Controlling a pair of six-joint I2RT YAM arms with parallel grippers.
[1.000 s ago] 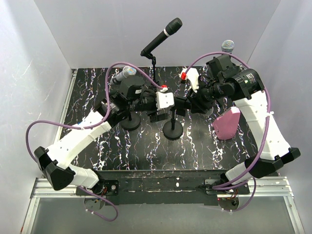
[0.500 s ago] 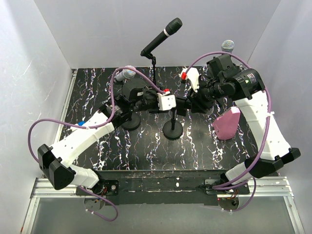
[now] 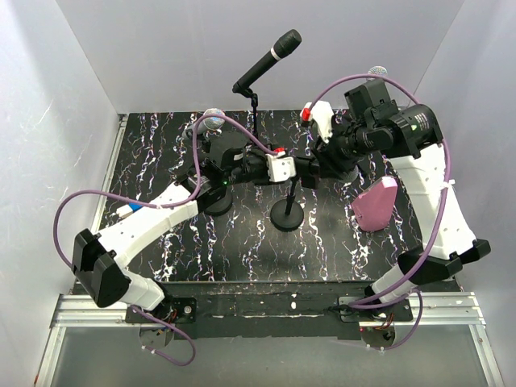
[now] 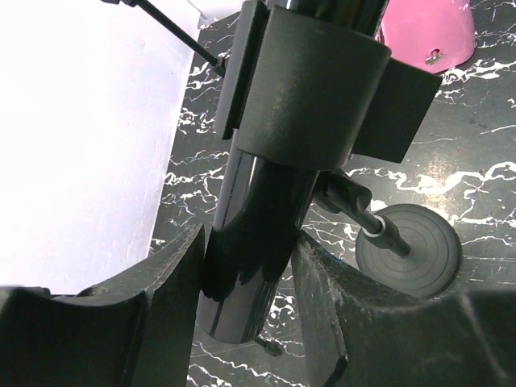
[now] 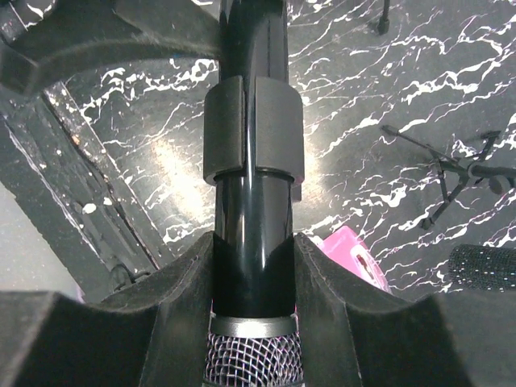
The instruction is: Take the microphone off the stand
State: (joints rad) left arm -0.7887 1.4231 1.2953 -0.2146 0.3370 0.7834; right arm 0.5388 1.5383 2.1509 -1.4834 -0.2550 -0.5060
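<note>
Microphone (image 4: 256,210) lying level in the clip (image 4: 310,89) of its stand (image 3: 286,216), up over the middle of the desk (image 3: 242,250), with a tool gripping it from each side. Left tool (image 4: 250,254) is clamped on the tail end of the barrel, just past the clip. Right tool (image 5: 252,254) is clamped on the barrel right beside the silver band and wire mesh head (image 5: 255,359). Barrel looks smooth, black and glossy.
</note>
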